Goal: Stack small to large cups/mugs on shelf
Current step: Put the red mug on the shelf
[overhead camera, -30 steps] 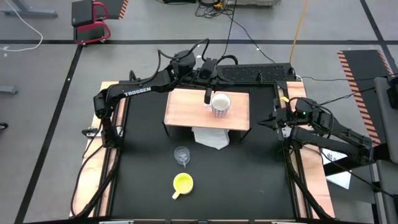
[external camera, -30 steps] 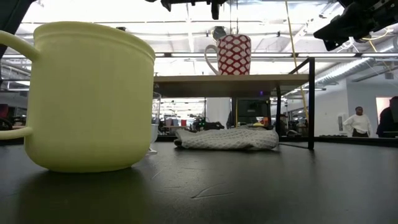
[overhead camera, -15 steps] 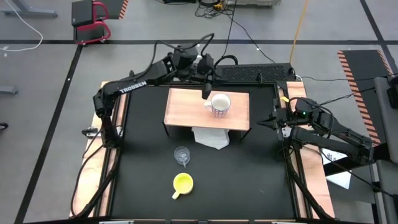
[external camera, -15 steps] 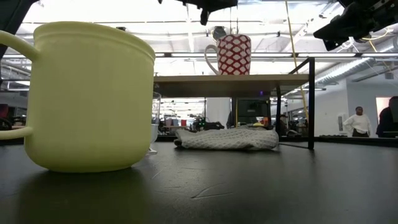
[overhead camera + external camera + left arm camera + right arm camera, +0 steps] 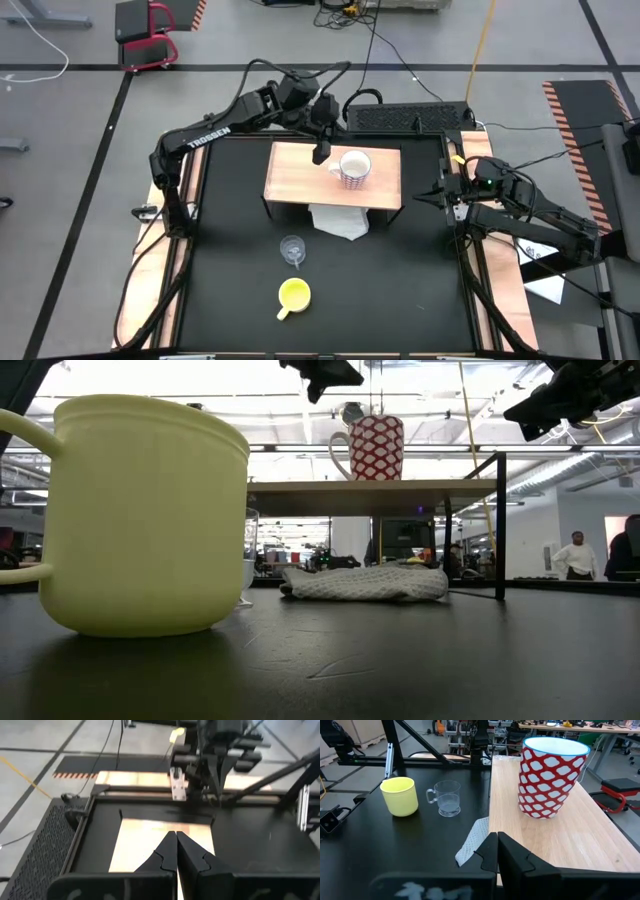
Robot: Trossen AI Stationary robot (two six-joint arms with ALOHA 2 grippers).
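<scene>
Your left hand [image 5: 320, 152], fingers pressed together and holding nothing, hangs over the low light-wood shelf on its black frame [image 5: 300, 180], centre of the high view, just left of the white mug with the red lattice pattern [image 5: 354, 168] standing there. The clear glass cup [image 5: 292, 248] and yellow handled mug [image 5: 293, 294] wait below on the black counter [image 5: 400, 290]. Next, I judge, reach down to the lattice mug. Your right hand [image 5: 447, 196], also closed and empty, idles at the right edge.
</scene>
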